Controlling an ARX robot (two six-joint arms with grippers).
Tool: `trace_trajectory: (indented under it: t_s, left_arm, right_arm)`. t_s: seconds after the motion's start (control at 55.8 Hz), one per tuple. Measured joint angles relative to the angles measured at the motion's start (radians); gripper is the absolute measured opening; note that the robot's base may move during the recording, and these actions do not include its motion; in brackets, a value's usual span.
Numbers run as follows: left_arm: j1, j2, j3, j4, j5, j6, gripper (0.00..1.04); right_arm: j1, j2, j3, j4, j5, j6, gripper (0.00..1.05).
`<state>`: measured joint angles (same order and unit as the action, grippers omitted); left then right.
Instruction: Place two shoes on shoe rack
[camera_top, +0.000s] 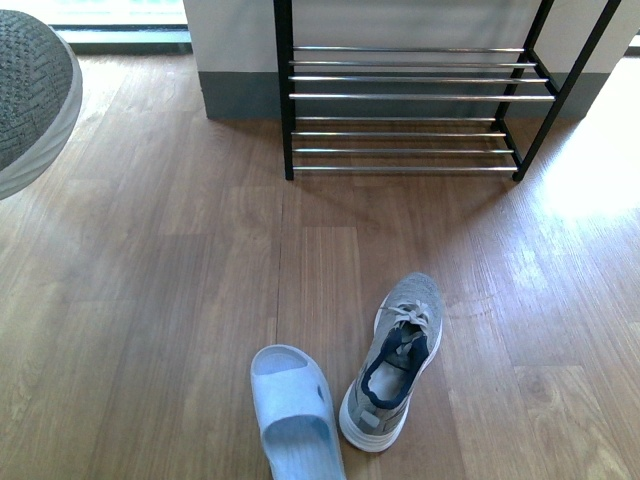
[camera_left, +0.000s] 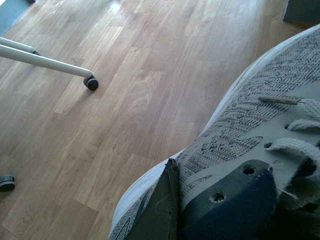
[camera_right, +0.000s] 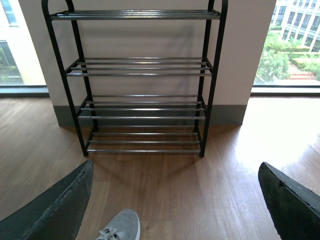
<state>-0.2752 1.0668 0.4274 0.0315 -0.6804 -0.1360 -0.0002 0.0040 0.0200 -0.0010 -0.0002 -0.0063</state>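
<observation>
One grey sneaker hangs in the air at the far left of the front view, toe toward the rack. My left gripper is shut on it at the navy collar, one dark finger pressed against its outer side; the other finger is hidden. The second grey sneaker lies on the wooden floor, toe pointing at the shoe rack. The rack stands against the wall, all tiers bare. My right gripper is open above the floor, facing the shoe rack, with the floor sneaker's toe just below it.
A light blue slipper lies close beside the floor sneaker, on its left. A white tubular leg with a caster and another caster stand on the floor under the left arm. Windows flank the wall behind the rack.
</observation>
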Motion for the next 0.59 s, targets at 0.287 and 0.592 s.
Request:
trace_trajectory:
  t_s: [0.287, 0.592]
  left_arm:
    - [-0.041, -0.037, -0.059, 0.226, -0.208, 0.032, 0.01]
    - [-0.141, -0.183, 0.089, -0.215, -0.275, -0.054, 0.01]
  right_arm:
    - [0.000, 0.000, 0.000, 0.000, 0.000, 0.000, 0.96]
    - [0.000, 0.000, 0.000, 0.000, 0.000, 0.000, 0.96]
